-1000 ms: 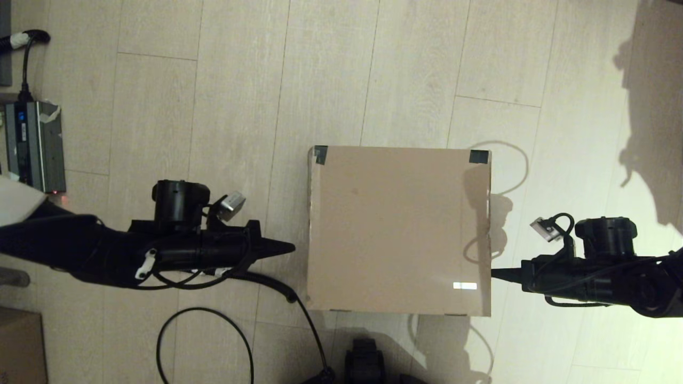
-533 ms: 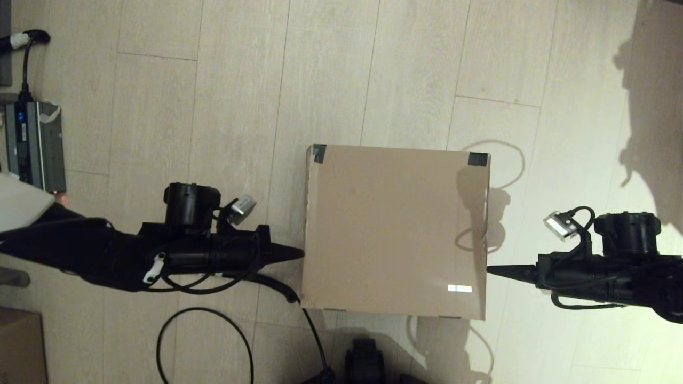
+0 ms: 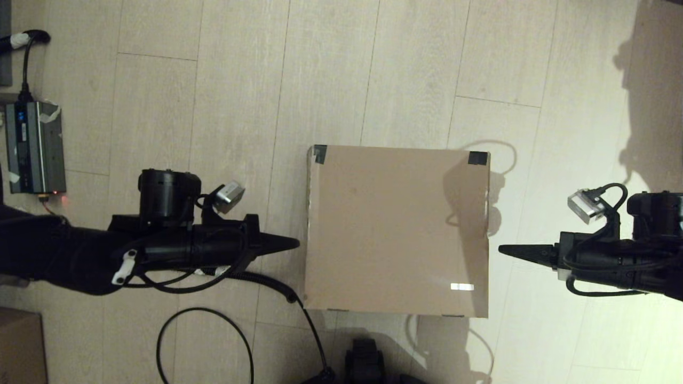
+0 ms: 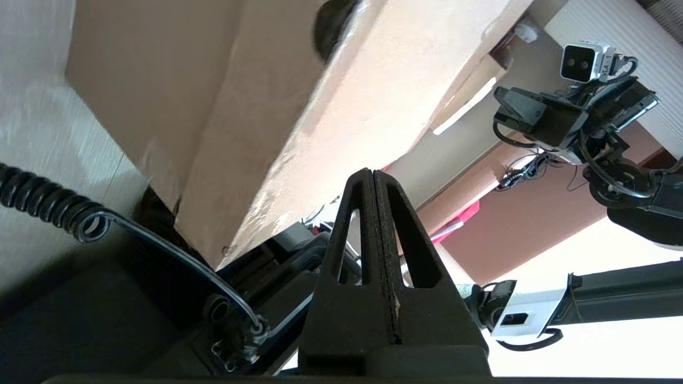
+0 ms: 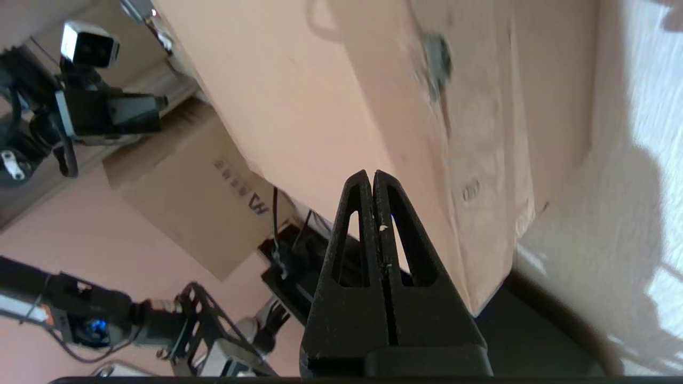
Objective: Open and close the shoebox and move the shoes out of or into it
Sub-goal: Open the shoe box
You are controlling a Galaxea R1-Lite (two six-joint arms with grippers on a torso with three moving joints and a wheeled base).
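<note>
The shoebox point(image 3: 395, 229) is a large brown cardboard box standing on the floor with its lid down, dark tape on its two far corners and a small white label near its front right. My left gripper point(image 3: 296, 244) is shut and empty, its tip just off the box's left side. My right gripper point(image 3: 501, 248) is shut and empty, a short gap from the box's right side. The left wrist view shows the shoebox point(image 4: 256, 122) beyond the shut left gripper point(image 4: 372, 173). The right wrist view shows the shoebox point(image 5: 384, 90) beyond the shut right gripper point(image 5: 372, 175). The shoes are hidden.
A grey power unit point(image 3: 33, 146) with a cable lies on the floor at far left. A smaller brown box point(image 3: 18, 346) sits at the near left corner. A black coiled cable point(image 3: 256, 304) runs from the left arm across the floor near the shoebox.
Both grippers have drawn back from the shoebox's sides: the left one leftward, the right one rightward and slightly away. The box shifted a little and settled.
</note>
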